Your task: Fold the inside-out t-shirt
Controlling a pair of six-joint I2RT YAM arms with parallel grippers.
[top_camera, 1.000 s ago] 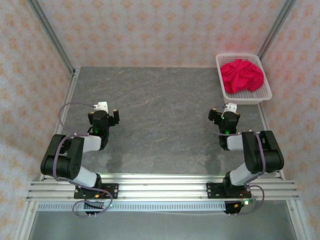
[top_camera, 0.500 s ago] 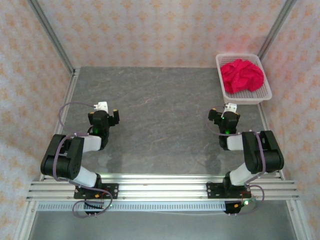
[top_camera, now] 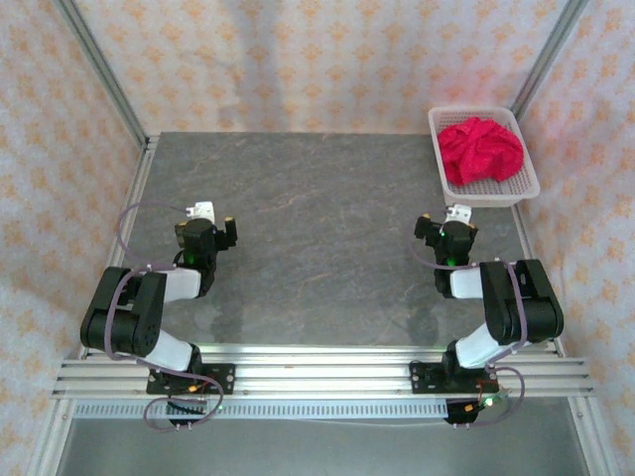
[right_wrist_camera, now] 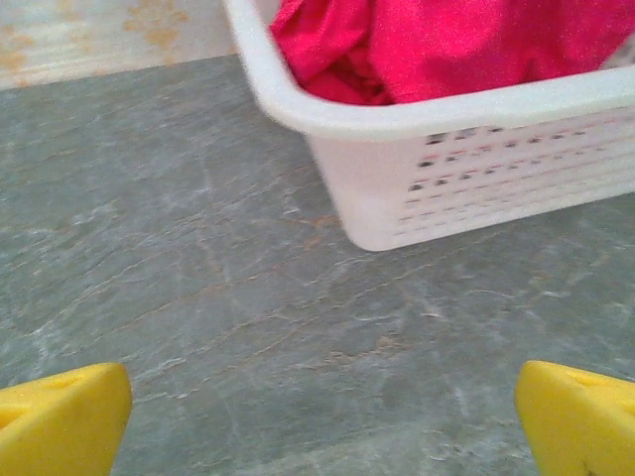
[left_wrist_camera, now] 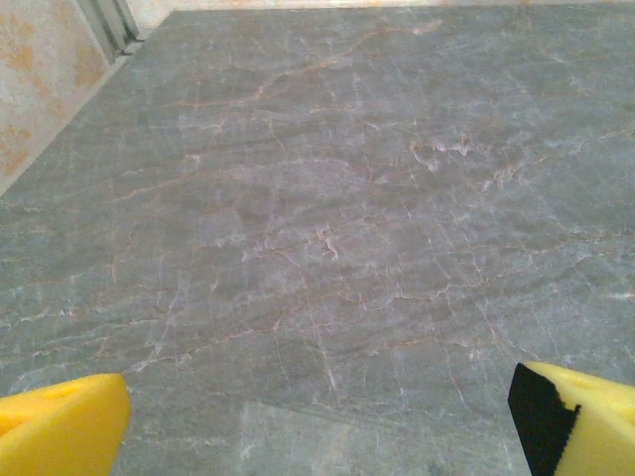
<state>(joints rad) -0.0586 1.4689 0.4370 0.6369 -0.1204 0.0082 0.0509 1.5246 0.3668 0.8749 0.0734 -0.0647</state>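
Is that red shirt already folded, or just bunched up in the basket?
Bunched up, not folded. The t-shirt lies as a crumpled heap of uneven wrinkles inside the white basket.

Grey veined tabletop. White perforated basket at far-right corner, flat on the surface. Patterned wall panels on three sides, aluminium posts at far corners, slotted rails along near edge.

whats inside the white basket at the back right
The white basket holds the red t-shirt, bunched in a crumpled heap. The heap covers the basket floor, so whatever may lie beneath it cannot be seen.
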